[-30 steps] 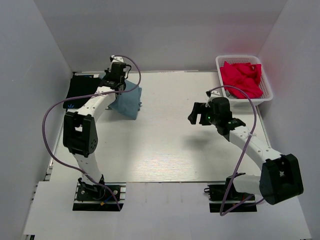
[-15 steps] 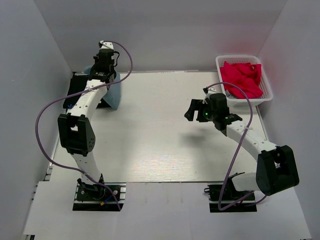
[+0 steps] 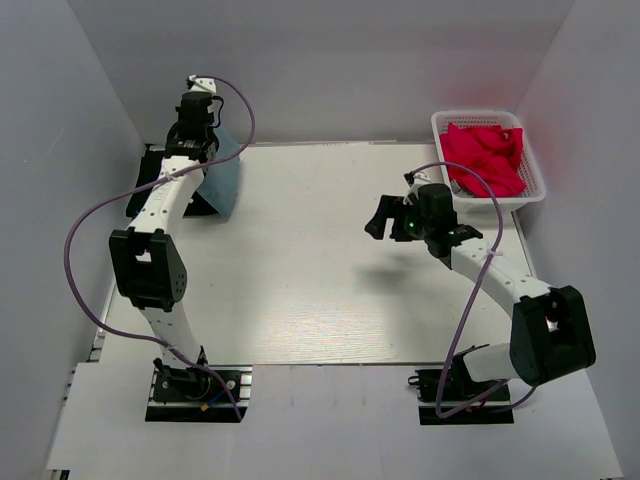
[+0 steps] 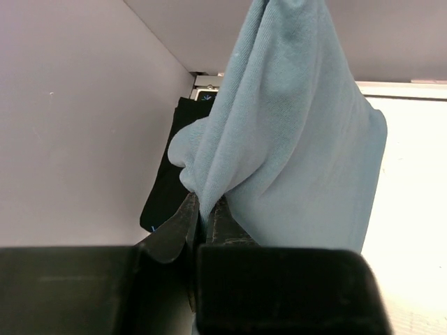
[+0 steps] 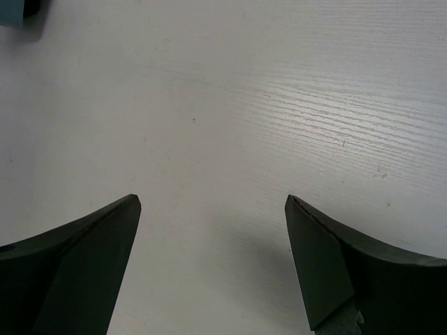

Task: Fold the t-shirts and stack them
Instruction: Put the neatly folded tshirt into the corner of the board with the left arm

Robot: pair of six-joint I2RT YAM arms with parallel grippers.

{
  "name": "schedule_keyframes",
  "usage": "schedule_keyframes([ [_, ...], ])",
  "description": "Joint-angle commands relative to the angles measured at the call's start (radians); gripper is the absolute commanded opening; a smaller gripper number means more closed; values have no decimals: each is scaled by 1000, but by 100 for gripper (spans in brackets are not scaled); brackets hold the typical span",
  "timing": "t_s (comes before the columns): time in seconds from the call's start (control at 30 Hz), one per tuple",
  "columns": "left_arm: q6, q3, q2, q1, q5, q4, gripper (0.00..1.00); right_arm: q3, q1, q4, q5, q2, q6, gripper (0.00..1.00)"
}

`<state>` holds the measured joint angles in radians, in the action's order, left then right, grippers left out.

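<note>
The left gripper (image 4: 204, 209), jaws clamped on the blue shirt (image 4: 293, 139), has carried it to the far-left corner beside the black shirt (image 4: 171, 174). Stacking appears next. The right gripper (image 5: 211, 201) hangs with jaws apart.

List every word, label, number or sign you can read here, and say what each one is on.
No readable text in any view.
black t-shirt: a small blue mark at its edge, too small to read.
blue-grey t-shirt and basket: no print shows.
</note>
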<state>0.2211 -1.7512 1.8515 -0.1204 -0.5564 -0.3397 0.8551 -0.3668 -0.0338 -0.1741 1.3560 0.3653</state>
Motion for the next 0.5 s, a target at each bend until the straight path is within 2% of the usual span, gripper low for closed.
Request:
schedule_keyframes([
  [0.0,15,-64,-64,31,15,44,0,51,2,64,-36,26,15,90],
  [0.3,15,-19,7,96,3,87,0,107,5,60,-79,95,24,90],
  [0.47,106,45,78,143,-68,235,0,130,3,52,-79,127,20,90],
])
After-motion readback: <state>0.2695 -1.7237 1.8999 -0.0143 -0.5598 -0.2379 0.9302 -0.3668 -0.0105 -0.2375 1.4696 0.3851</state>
